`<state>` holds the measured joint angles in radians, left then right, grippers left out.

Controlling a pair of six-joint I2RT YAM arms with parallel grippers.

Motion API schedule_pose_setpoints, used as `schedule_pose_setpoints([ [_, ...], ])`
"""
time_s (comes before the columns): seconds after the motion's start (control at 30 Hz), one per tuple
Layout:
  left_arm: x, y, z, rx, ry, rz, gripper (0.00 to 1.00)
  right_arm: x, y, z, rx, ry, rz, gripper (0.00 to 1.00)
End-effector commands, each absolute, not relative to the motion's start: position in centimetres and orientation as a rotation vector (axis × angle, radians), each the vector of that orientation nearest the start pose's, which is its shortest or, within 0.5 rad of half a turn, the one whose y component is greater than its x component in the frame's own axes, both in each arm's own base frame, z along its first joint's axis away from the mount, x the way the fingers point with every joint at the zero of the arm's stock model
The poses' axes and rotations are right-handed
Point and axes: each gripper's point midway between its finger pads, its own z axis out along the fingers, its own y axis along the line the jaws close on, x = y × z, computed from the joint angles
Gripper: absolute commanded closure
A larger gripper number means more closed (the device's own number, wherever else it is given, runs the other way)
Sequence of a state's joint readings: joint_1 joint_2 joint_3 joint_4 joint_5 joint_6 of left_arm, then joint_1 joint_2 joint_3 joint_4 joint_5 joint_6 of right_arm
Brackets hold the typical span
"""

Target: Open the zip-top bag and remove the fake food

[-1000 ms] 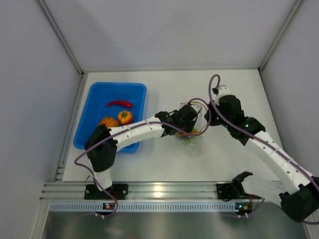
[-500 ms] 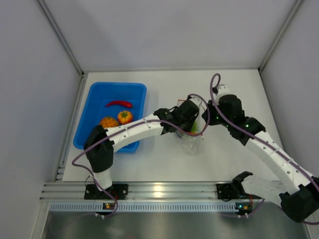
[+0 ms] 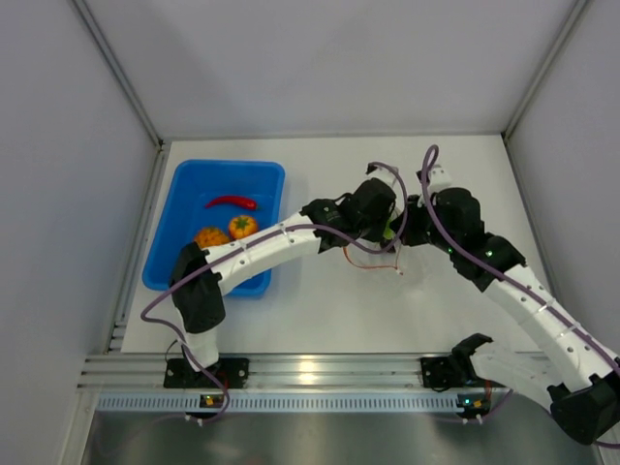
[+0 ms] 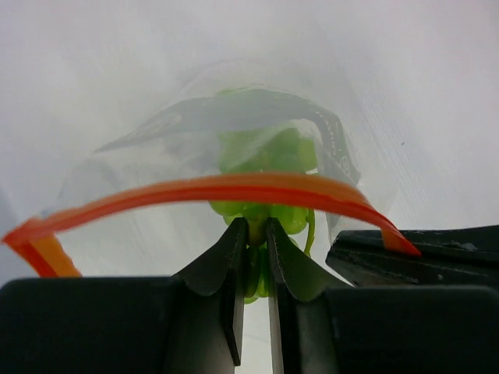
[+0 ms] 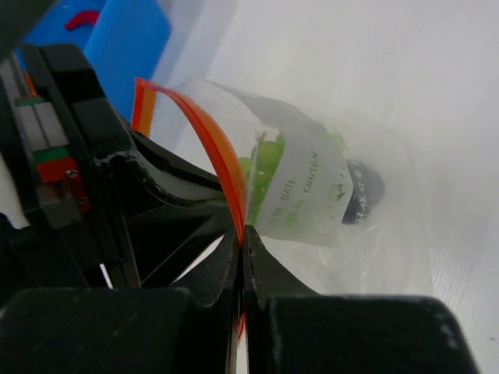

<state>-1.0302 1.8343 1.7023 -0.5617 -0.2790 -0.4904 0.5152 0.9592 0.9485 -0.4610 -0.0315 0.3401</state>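
The clear zip-top bag (image 5: 312, 199) hangs open, its orange-red zip strip (image 4: 234, 189) arching across its mouth. My left gripper (image 4: 257, 227) reaches into the mouth and is shut on the stem of a bunch of green grapes. My right gripper (image 5: 242, 232) is shut on the zip strip (image 5: 210, 132) at the bag's edge. More green pieces (image 5: 261, 167) and a dark piece (image 5: 365, 191) lie inside the bag. In the top view both grippers, left (image 3: 384, 223) and right (image 3: 405, 231), meet mid-table, with the bag (image 3: 380, 260) hanging below them.
A blue tray (image 3: 184, 194) stands at the left, holding a red chili (image 3: 231, 202) and two orange tomato-like pieces (image 3: 242, 228). The tray's corner (image 5: 125, 47) shows in the right wrist view. White walls close in the table on three sides.
The left gripper has moved towards the far side of the table and the bag is held off the surface. The left gripper has come up with the green grapes.
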Motion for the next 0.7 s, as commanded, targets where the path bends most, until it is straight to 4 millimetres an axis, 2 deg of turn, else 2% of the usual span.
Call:
schedule_pose_setpoints([
  [0.0, 29.2, -43.6, 26.0, 0.398, 2.121, -0.636, 1.00, 26.7, 16.1, 21.7, -0.198, 2.129, 0.456, 1.00],
  [0.13, 28.3, -43.1, 26.2, 0.422, 2.132, -0.668, 1.00, 27.4, 14.9, 21.1, -0.154, 2.140, 0.368, 1.00],
  [0.17, 28.1, -42.7, 26.8, 0.417, 2.123, -0.684, 1.00, 27.7, 14.5, 20.8, -0.142, 2.149, 0.335, 1.00],
  [0.23, 27.8, -42.2, 26.5, 0.429, 2.133, -0.685, 1.00, 28.0, 14.1, 20.5, -0.119, 2.154, 0.303, 1.00],
  [0.47, 26.3, -40.6, 27.3, 0.469, 2.128, -0.718, 1.00, 28.7, 13.8, 19.7, -0.070, 2.167, 0.269, 1.00],
  [0.67, 26.2, -38.0, 27.7, 0.445, 2.124, -0.666, 1.00, 29.0, 13.5, 20.0, -0.045, 2.152, 0.256, 1.00],
])
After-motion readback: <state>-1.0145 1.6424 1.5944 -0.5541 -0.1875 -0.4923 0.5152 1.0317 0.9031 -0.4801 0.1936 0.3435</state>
